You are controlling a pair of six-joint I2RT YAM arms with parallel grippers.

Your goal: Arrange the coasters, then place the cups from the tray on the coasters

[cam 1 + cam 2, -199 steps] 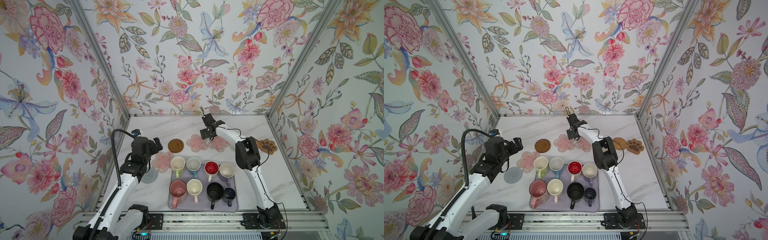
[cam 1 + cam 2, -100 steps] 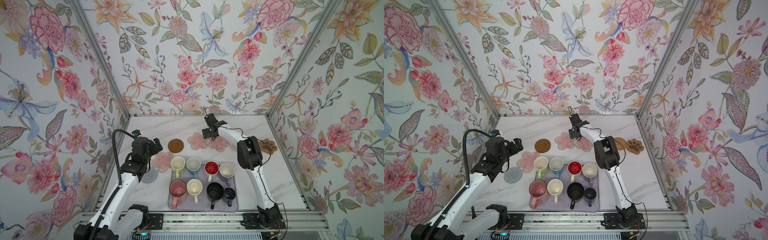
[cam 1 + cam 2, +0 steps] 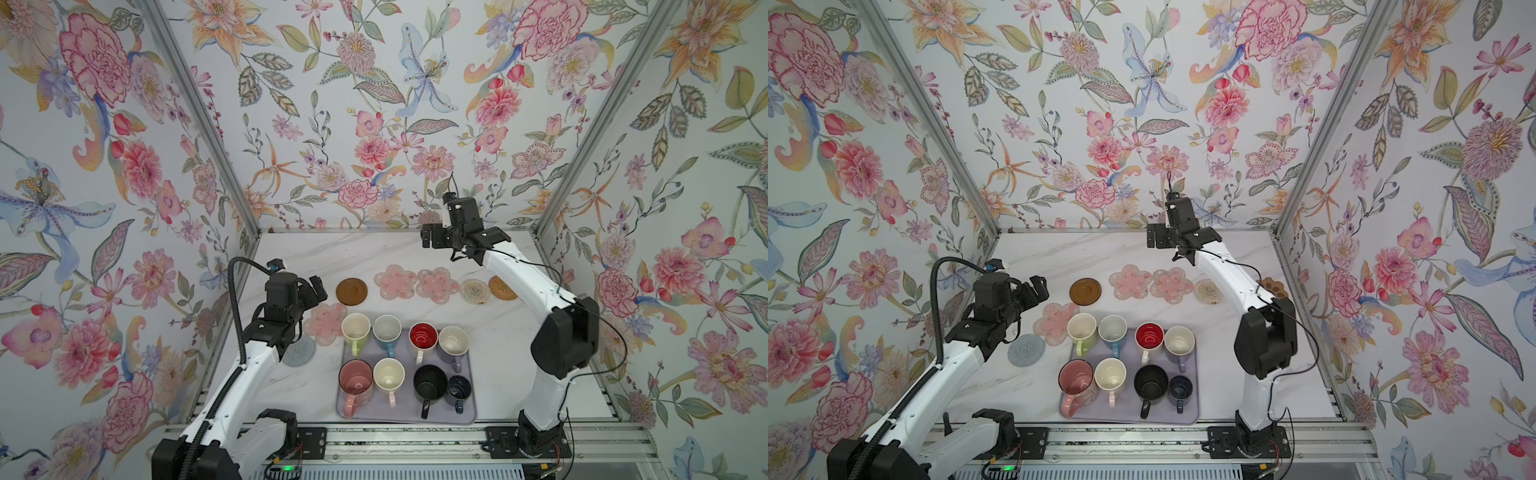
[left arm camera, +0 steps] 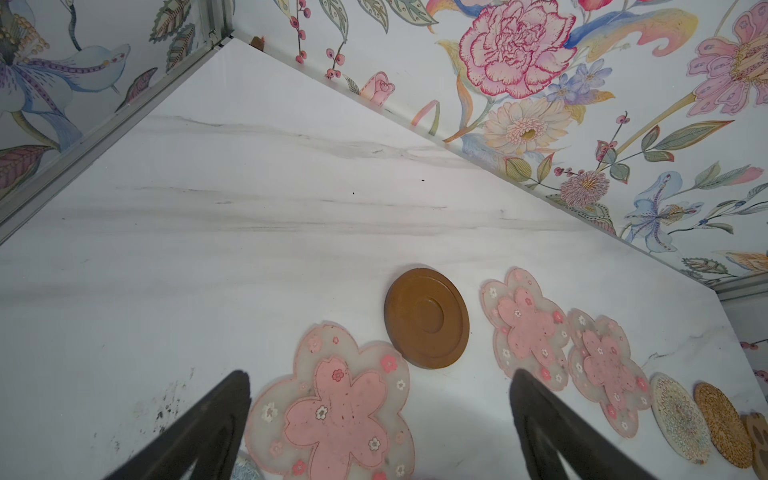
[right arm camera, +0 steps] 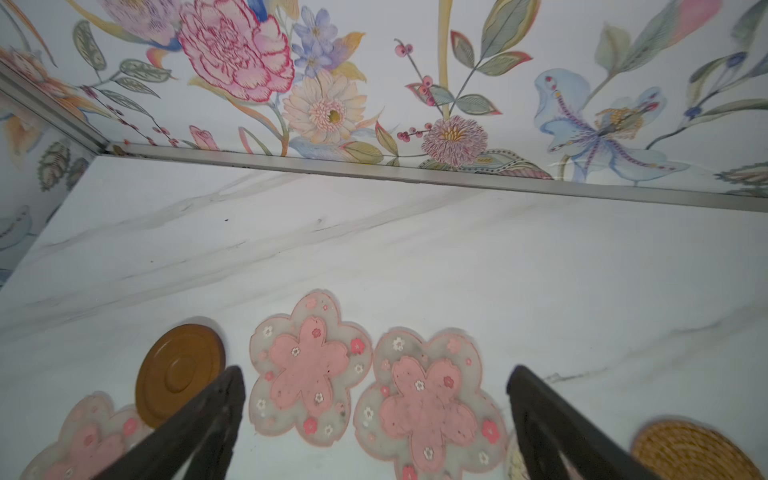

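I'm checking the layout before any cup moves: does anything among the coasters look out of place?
Nothing is spilled or tipped. One pink flower coaster and the grey round coaster lie apart from the back row, close beside the tray. In that row two pink flower coasters crowd edge to edge.

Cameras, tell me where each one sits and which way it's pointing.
Top view: high at the front, looking down and back at the tray; both arms show, left gripper and right gripper open.
Top view: alongside, same heading, same arms and tray.
Left wrist: on the left arm, facing the back corner over the brown disc; its fingers show.
Right wrist: on the right arm, facing the back wall over flower coasters; its fingers show.
Shared: both wrist views catch the brown disc.
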